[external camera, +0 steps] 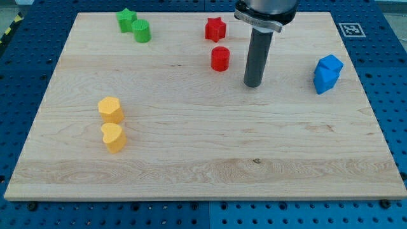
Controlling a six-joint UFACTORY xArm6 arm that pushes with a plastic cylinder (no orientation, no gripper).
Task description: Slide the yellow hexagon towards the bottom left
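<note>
The yellow hexagon (110, 109) sits at the view's left on the wooden board (203, 165). A yellow heart (114, 137) lies just below it, almost touching. My tip (253, 83) rests on the board right of centre near the view's top, far to the right of both yellow blocks. It is close to the right of a red cylinder (220, 58) and touches no block.
A red star (215, 28) lies above the red cylinder. A green star (126, 20) and a green cylinder (141, 30) sit at the top left. Two blue blocks (327, 74) sit together at the right. The board's edges border a blue perforated table.
</note>
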